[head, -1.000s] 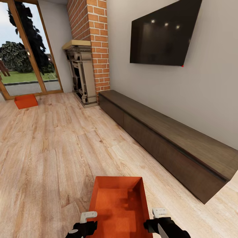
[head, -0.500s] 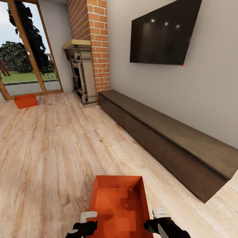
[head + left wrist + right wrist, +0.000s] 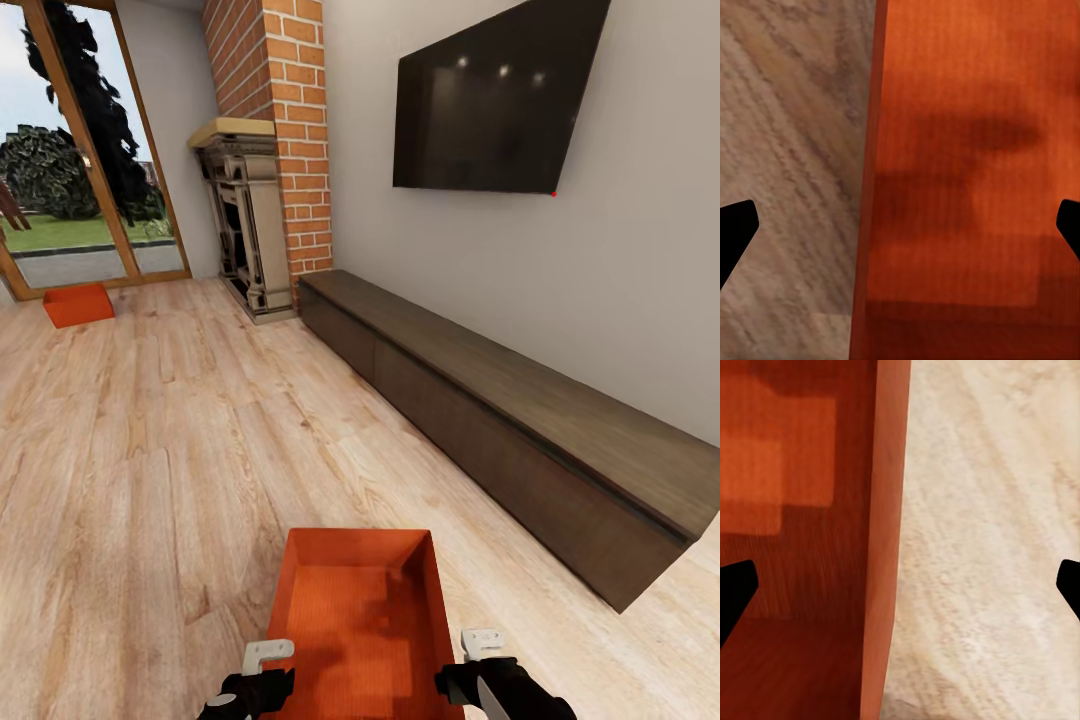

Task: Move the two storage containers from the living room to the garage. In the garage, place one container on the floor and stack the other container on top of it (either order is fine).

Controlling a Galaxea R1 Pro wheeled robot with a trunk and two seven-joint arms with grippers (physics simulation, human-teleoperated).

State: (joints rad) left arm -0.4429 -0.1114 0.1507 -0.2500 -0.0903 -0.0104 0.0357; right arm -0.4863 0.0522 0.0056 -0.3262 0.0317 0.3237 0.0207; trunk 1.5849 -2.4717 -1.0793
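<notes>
The near storage container (image 3: 355, 620), orange-red and open-topped, rests on the light wood floor of the living room right below me. My left gripper (image 3: 268, 662) is open, its fingers wide apart on either side of the bin's left wall (image 3: 874, 187). My right gripper (image 3: 480, 650) is open too, astride the right wall (image 3: 886, 532). Neither pair of fingers touches the plastic. The second storage container (image 3: 78, 305) sits far off by the glass door.
A long low dark-brown cabinet (image 3: 520, 430) runs along the right wall under the black TV (image 3: 490, 100). The brick fireplace (image 3: 255, 230) stands at the far end. A glass door (image 3: 80, 170) opens onto a garden. Wood floor (image 3: 170, 450) spreads to the left.
The whole picture has slid up by a hair, so the camera has moved slightly. Both grippers and the near bin keep their places.
</notes>
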